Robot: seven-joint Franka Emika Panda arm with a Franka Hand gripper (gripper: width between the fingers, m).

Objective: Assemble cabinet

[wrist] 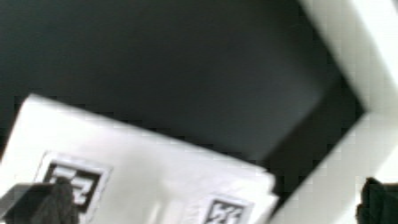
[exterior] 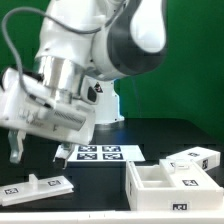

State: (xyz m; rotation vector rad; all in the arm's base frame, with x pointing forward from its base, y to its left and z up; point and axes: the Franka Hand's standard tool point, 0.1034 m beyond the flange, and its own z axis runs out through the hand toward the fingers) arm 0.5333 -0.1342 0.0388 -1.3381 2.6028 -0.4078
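The cabinet's open white box body [exterior: 160, 186] lies on the black table at the exterior view's lower right. A tagged white panel [exterior: 195, 160] rests beside and behind it. Another flat white panel with tags [exterior: 37, 185] lies at the lower left. My gripper [exterior: 16, 150] hangs a little above that panel's middle, open and empty. In the wrist view the panel [wrist: 143, 160] with two square tags fills the area under my gripper [wrist: 206, 205]. The dark fingertips [wrist: 36, 205] stand far apart at either side, not touching it.
The marker board [exterior: 100, 153] lies flat at the table's middle, in front of the arm's white base [exterior: 105, 105]. A green wall stands behind. A white band [wrist: 356, 60] crosses the wrist view beyond the black table surface.
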